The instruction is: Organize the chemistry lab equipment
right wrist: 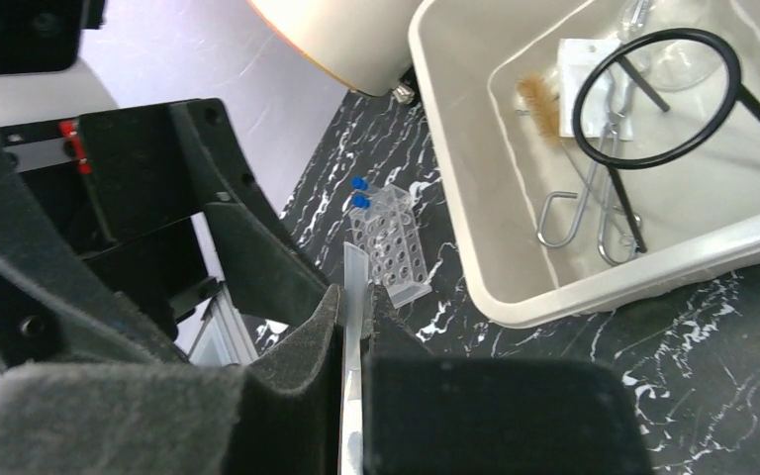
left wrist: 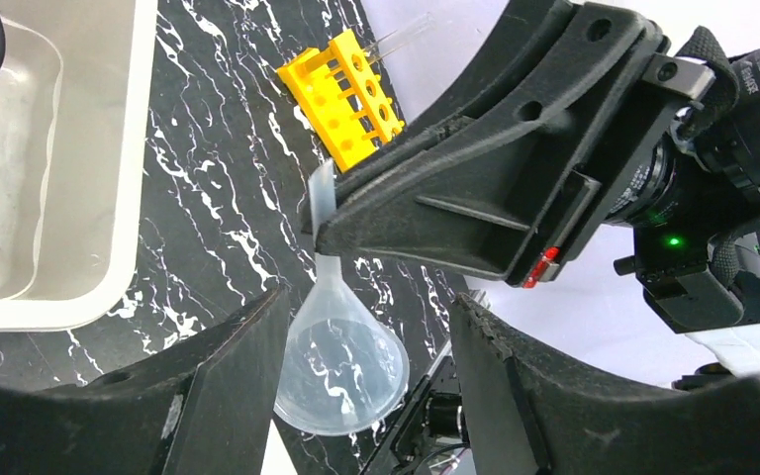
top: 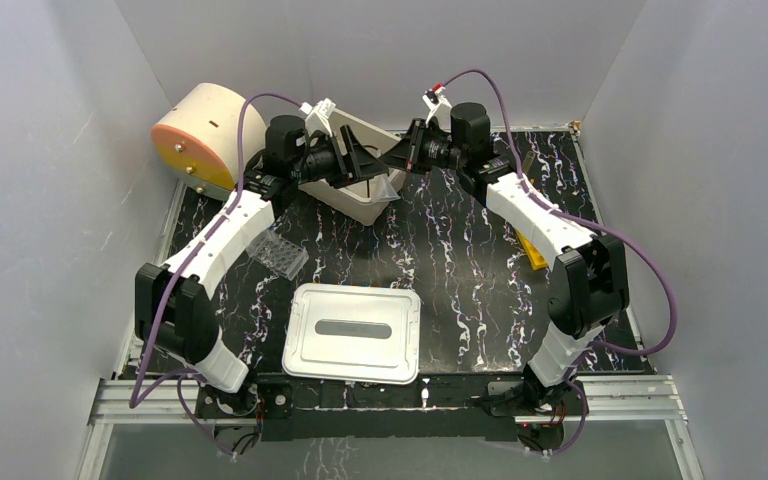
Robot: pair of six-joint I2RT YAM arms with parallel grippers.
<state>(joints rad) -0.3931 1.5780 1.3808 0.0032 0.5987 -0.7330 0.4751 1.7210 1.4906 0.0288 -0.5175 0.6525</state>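
Observation:
A clear plastic funnel (left wrist: 341, 361) hangs by its stem from my right gripper (right wrist: 354, 309), which is shut on the stem (right wrist: 354, 272). My left gripper (left wrist: 368, 309) is open, and the funnel's cone hangs between its fingers without touching them. Both grippers meet above the cream bin (top: 360, 207) at the back centre, the left (top: 363, 165) and the right (top: 395, 158). In the bin (right wrist: 475, 228) lie the black wire ring stand (right wrist: 653, 94), a tan-bristled brush (right wrist: 539, 104), metal forceps (right wrist: 584, 213) and a clear beaker (right wrist: 678, 64). Blue-capped vials (right wrist: 359, 193) stand in a clear rack (right wrist: 394, 242).
A yellow tube rack (left wrist: 346, 94) with a glass tube (left wrist: 401, 35) lies on the black marbled table, at the right in the top view (top: 532, 250). The clear rack (top: 278, 252) is at the left. A grey lid (top: 353, 332) lies front centre. The cream cylinder (top: 197, 135) stands back left.

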